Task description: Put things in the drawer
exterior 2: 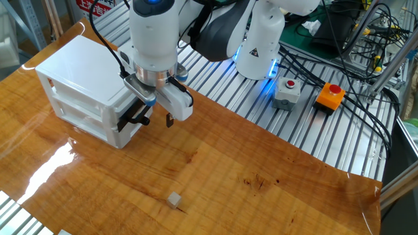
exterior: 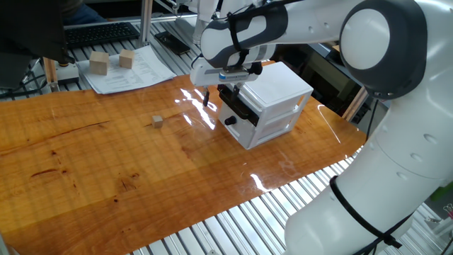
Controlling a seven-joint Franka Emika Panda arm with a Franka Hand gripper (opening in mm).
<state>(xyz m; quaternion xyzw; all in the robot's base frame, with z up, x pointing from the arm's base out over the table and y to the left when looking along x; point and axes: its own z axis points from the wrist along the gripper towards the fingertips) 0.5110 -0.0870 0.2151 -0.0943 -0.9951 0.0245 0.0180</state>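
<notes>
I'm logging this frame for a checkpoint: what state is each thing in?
Drawer: pulled slightly open.
Lower drawer: closed.
Cube: loose on the table, not in the drawer.
End effector: open, empty, at the drawer front.
Two blocks: resting on paper.

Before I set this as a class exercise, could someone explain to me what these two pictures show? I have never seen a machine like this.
The big white machine is a robot arm with a two-finger claw at its end. Both pictures show the same wooden table at the same moment, from cameras on opposite sides. On the table stands a small white cabinet with two drawers: the upper one, the black-fronted drawer, looks pulled out a little. The claw hangs right at that drawer front; one finger points down in front of it, and the claw is open and not gripping anything. A tiny wooden cube lies alone on the table, well away from the claw. Two larger wooden blocks rest on papers at the far edge.
</notes>
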